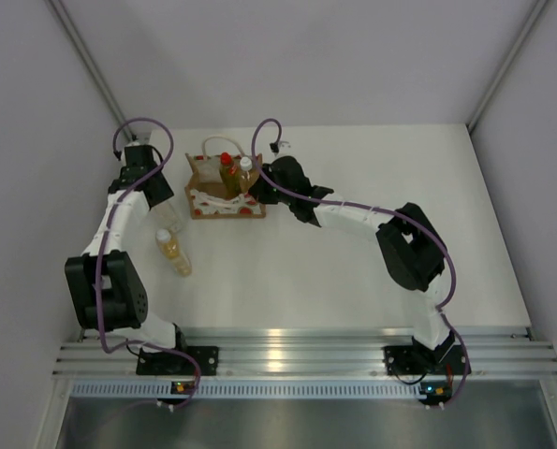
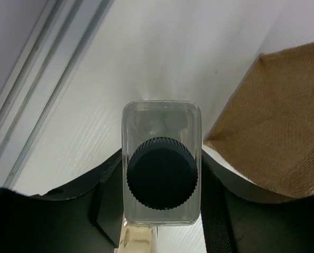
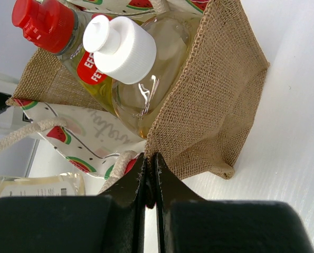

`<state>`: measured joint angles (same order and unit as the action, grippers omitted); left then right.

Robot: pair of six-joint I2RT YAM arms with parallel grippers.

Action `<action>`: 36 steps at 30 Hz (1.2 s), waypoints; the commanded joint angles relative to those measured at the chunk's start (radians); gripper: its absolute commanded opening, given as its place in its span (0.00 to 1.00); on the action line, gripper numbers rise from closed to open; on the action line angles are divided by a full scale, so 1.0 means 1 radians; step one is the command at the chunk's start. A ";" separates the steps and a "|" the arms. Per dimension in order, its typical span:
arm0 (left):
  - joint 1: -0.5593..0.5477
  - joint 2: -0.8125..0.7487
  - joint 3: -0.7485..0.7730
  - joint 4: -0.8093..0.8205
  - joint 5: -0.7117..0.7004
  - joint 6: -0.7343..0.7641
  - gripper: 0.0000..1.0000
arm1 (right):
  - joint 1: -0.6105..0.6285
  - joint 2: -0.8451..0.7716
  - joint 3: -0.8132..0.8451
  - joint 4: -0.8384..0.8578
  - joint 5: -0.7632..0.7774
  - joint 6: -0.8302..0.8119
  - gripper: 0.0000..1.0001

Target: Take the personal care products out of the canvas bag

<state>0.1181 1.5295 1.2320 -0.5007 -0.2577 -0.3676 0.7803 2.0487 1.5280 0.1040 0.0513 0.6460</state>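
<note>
Black-cap bottle (image 2: pixel 162 163) stands upright, cap up, clamped in the left claw (image 2: pixel 161 203) beside the bag (image 2: pixel 275 137). Right claw (image 3: pixel 150 171), shut, pinches the bag rim; inside stand a red-cap bottle (image 3: pixel 43 23) and a white-cap bottle (image 3: pixel 125 50), caps up.

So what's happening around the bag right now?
The right end effector is shut on the rim of the canvas bag. The left end effector grips the dark-capped clear bottle outside the bag, on its left. One amber bottle stands on the table. The red-capped bottle and a white-capped bottle are still inside the bag.
</note>
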 commanded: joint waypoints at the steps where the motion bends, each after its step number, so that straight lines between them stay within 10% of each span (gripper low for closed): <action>1: 0.000 0.006 0.060 0.099 -0.006 0.002 0.33 | -0.015 0.019 0.006 -0.150 -0.007 -0.031 0.00; 26: -0.035 -0.063 0.251 -0.006 0.213 0.009 0.95 | -0.015 -0.009 -0.014 -0.150 0.013 -0.045 0.00; 36: -0.325 -0.074 0.357 0.059 0.304 0.110 0.91 | -0.016 -0.042 -0.040 -0.151 0.018 -0.039 0.00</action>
<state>-0.1745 1.4681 1.5532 -0.4950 -0.0124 -0.3073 0.7803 2.0399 1.5246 0.0944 0.0555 0.6308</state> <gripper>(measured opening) 0.921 0.026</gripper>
